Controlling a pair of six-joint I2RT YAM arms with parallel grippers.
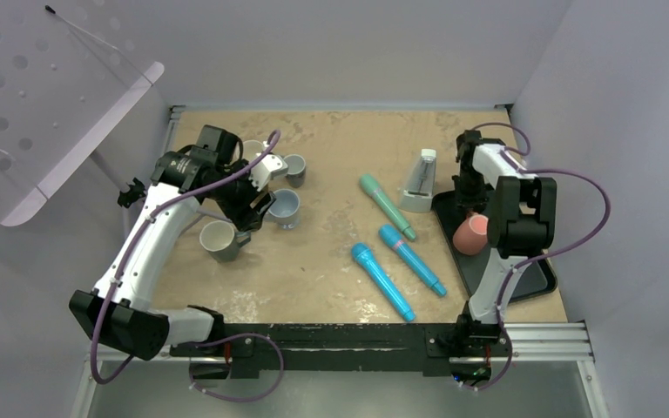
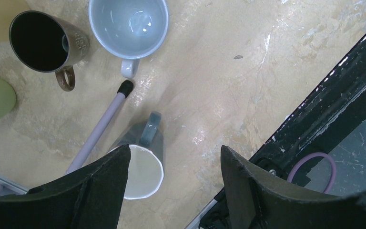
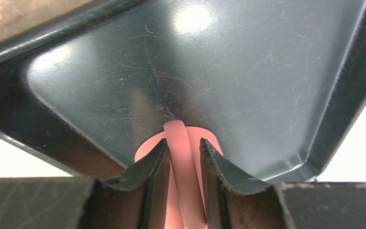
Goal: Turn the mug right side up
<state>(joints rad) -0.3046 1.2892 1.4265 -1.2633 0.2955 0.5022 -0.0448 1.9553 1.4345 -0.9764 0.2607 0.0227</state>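
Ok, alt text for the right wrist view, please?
The right pincer is closing on the handle of a pink mug, seen close up from the wrist. Behind it lies a scratched dark tray, its raised rim framing the view.

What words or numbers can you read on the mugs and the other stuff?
No word or number here can be read.
On the brown mug: a raised mark on its side, too blurred to read.
On the metronome: too small to tell any marks.
On the pink mug at the right tool: no writing shows.
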